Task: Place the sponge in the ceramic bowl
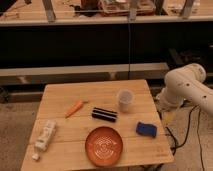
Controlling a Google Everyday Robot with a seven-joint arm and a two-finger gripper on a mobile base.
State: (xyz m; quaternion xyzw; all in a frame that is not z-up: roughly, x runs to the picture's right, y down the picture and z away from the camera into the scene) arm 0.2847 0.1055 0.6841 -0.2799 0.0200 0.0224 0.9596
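The blue sponge lies flat on the wooden table, near its right edge. The ceramic bowl, an orange-red dish with a white centre pattern, sits at the front middle, to the sponge's left and slightly nearer. Nothing is in the bowl. My white arm bends in from the right. My gripper hangs at the arm's lower end beside the table's right edge, behind and to the right of the sponge, apart from it.
A translucent cup stands behind the sponge. A black bar with white stripes lies mid-table, an orange carrot-like piece to its left, and a white object at the front left. A dark shelf runs behind the table.
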